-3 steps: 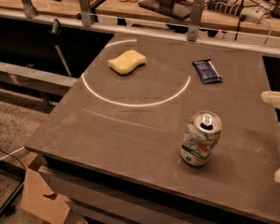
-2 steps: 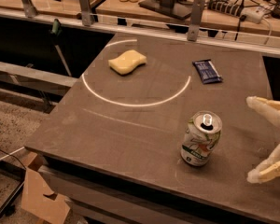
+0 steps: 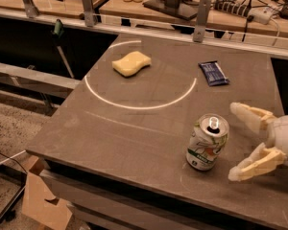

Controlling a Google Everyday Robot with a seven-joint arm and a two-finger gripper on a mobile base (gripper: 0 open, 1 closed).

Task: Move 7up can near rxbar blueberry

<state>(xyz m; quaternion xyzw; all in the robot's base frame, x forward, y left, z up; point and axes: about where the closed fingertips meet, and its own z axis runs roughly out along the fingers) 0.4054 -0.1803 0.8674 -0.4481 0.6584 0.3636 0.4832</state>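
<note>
The 7up can stands upright near the front right of the grey table, white and green with a silver top. The rxbar blueberry lies flat in its dark navy wrapper at the back right, well behind the can. My gripper comes in from the right edge, just right of the can. Its two pale fingers are spread wide apart, pointing at the can and not touching it. Nothing is in the gripper.
A yellow sponge lies at the back left of the table, inside a white arc line. A rail with metal posts and cluttered benches runs behind. A cardboard box sits on the floor at front left.
My gripper has moved in from the right edge toward the can, its open fingers now close beside it. The can and the bar have not moved.
</note>
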